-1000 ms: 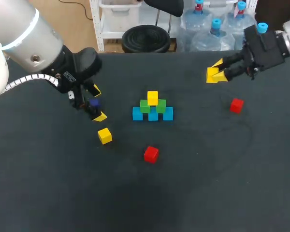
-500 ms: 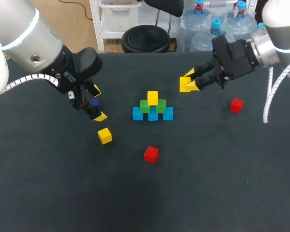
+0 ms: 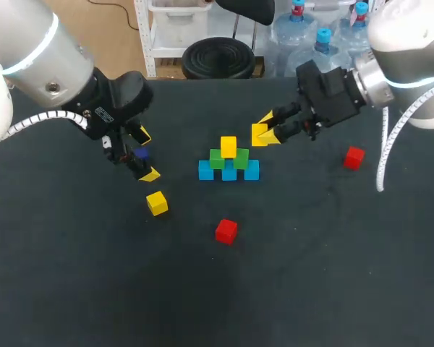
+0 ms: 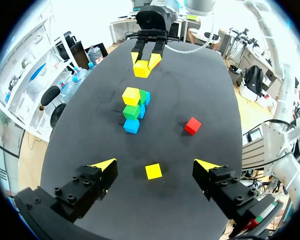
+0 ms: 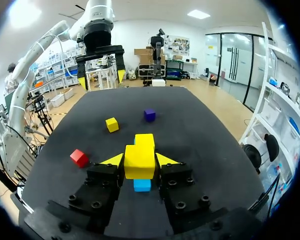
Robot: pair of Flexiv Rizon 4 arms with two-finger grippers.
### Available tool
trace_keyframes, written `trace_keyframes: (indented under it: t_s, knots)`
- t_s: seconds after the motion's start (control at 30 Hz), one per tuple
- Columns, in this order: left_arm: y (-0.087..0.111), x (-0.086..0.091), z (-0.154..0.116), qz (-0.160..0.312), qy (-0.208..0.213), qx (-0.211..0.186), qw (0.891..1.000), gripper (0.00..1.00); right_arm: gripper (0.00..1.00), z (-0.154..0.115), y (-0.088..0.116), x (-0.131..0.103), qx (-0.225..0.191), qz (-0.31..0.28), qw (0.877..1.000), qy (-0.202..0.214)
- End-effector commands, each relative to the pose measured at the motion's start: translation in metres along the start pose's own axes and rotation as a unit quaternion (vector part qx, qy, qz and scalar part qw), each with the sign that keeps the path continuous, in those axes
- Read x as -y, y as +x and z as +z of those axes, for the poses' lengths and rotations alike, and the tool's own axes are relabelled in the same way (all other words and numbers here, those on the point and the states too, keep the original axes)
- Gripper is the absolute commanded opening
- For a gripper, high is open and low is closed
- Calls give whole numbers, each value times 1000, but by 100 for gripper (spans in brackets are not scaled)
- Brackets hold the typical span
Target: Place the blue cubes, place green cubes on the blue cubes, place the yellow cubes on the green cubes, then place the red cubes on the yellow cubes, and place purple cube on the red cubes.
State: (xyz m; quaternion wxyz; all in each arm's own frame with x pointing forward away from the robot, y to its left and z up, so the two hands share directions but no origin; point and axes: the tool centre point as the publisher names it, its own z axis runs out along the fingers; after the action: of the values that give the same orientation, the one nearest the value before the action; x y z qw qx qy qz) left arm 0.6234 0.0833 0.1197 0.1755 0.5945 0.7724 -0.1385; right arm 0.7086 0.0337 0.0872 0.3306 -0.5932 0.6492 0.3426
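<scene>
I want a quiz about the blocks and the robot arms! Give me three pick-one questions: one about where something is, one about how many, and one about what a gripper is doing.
1. Where is the purple cube?
A. on a green cube
B. on a shelf
C. on the table

2. How many red cubes lie on the table?
A. one
B. two
C. four

3. What is the right gripper doing?
A. gripping a yellow cube
B. gripping a blue cube
C. staying open and empty

Answers:
1 C: the right wrist view shows it alone on the dark table.
2 B: the head view shows two, lying far apart.
3 A: both fingers press the yellow cube's sides.
</scene>
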Motion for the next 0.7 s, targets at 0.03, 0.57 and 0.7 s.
trace_keyframes:
  t_s: [0.03, 0.57, 0.7]
  knots:
    - [0, 0, 0, 0, 0, -1, 1000, 100, 0, 14, 0, 2, 1, 0, 1000, -5]
    - [0, 0, 0, 0, 0, -1, 1000, 100, 0, 31, 1, 3, -3, 2, 1000, -21]
    - [0, 0, 0, 0, 0, -1, 1000, 100, 0, 31, 2, 4, -4, 2, 1000, -21]
